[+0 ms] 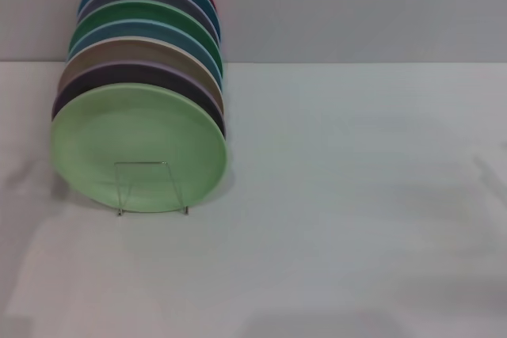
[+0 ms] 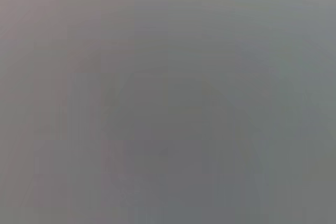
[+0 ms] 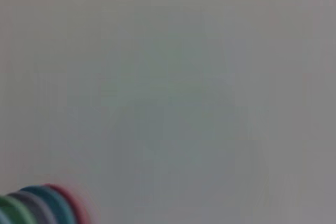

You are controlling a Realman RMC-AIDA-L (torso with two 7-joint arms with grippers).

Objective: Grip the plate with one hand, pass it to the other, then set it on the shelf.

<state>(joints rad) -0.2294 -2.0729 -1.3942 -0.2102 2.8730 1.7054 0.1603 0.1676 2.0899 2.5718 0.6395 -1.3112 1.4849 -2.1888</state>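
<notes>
While no arm shows in the head view, the scene sits waiting: over on the left of the counter stands the wire rack, and the plate, pale mint green, leans upright at the very front of it, its face turned toward the robot. Behind it a row of other plates files away toward the wall, dark purple touching closest, then beige, blue, darker green, lilac-grey, teal and red at the back. Moving right, the counter runs on with nothing standing on it. Neither gripper is in sight, left or right, so how their fingers are set I cannot tell; the left wrist view gives only a blank grey field, and the right wrist view catches just the rims of the plate row in one corner. My read: the mint plate already rests in the rack, so either the placing is done or the first grip has not begun. If a grip comes next, it calls for pinching the front plate's exposed upper rim and lifting it clear without dragging its purple neighbour.
</notes>
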